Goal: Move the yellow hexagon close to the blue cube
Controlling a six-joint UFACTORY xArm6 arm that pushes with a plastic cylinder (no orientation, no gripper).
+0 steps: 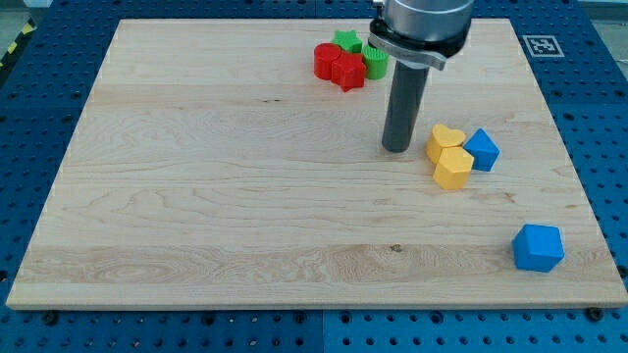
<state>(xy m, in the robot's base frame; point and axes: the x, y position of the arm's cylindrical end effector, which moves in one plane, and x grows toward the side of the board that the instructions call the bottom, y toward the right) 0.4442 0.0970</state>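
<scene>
The yellow hexagon (453, 168) lies right of the board's middle, touching a yellow heart (444, 140) above it and a blue triangle (482, 149) to its upper right. A second blue block (538, 247), a cube, sits apart near the board's lower right. My tip (396, 149) rests on the board just left of the yellow heart, a small gap away from the yellow pair.
A cluster of red blocks (338, 65) and green blocks (359, 51) sits near the board's top edge, partly behind the rod. The wooden board (216, 186) lies on a blue perforated table (29, 118). A fiducial marker (539, 45) is at the top right.
</scene>
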